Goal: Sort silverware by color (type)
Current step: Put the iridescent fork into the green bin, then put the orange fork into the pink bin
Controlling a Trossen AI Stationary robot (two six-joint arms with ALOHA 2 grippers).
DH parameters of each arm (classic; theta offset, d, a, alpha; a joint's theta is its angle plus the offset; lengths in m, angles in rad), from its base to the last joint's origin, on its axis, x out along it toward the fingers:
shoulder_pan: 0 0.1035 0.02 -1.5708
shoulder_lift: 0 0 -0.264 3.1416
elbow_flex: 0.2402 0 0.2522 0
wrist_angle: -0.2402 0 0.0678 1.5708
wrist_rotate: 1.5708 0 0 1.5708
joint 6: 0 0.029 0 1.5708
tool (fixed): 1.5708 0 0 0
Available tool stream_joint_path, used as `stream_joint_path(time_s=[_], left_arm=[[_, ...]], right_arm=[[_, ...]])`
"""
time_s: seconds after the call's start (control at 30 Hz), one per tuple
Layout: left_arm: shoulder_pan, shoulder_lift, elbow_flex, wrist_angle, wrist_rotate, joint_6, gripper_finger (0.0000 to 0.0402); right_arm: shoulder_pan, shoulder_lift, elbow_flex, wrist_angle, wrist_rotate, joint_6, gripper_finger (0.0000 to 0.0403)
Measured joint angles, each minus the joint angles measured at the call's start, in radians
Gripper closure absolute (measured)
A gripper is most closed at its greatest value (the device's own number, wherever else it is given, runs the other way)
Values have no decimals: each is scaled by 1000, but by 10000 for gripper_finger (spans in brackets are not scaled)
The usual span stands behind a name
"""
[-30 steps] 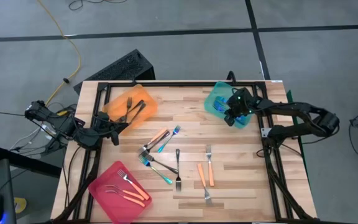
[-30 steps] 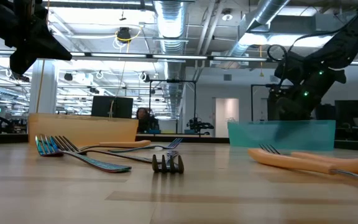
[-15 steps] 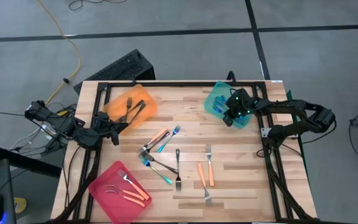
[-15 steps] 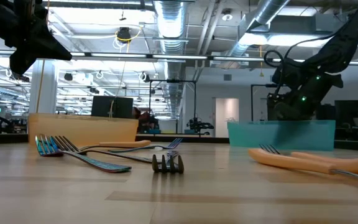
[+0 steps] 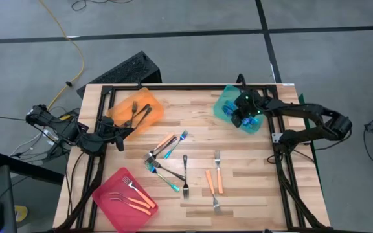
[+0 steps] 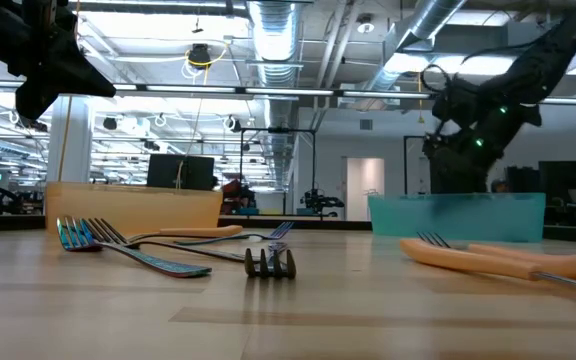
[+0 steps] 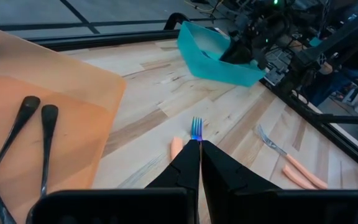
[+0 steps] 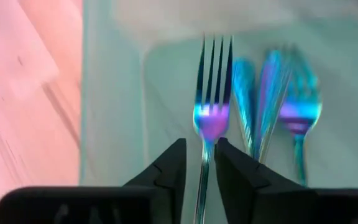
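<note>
1. Forks everywhere: a loose bunch (image 5: 164, 158) mid-worktop (image 5: 251, 168), mixed orange, blue and plain handles, with two orange ones (image 5: 214, 182) lying side by side nearer the right.
2. Right pincer (image 5: 243, 115) is over the teal tray (image 5: 224, 103) at the far right corner. In its wrist view a blue fork (image 8: 211, 99) lies in the gap between the fingers (image 8: 166, 168), tines pointing away. The jaws are a bit apart, and I can't tell if they're actually pinching the handle or not.
3. More blue forks (image 8: 278, 106) lie in that tray just beside it.
4. Left pincer (image 5: 118, 133) sits at the left edge next to the orange tray (image 5: 125, 107), jaws fully closed with nothing in them.
5. Orange tray has dark forks (image 5: 138, 113) in it.
6. Pink tray (image 5: 109, 200) at the near left corner holds orange-handled forks (image 5: 133, 197).
</note>
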Motion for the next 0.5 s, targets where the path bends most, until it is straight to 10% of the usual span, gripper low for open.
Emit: stream_joint_path(time_s=[0.5], left_arm=[[0, 0, 0, -10, 16, 8, 401]], right_arm=[[133, -22, 539, -432, -52, 6, 261]])
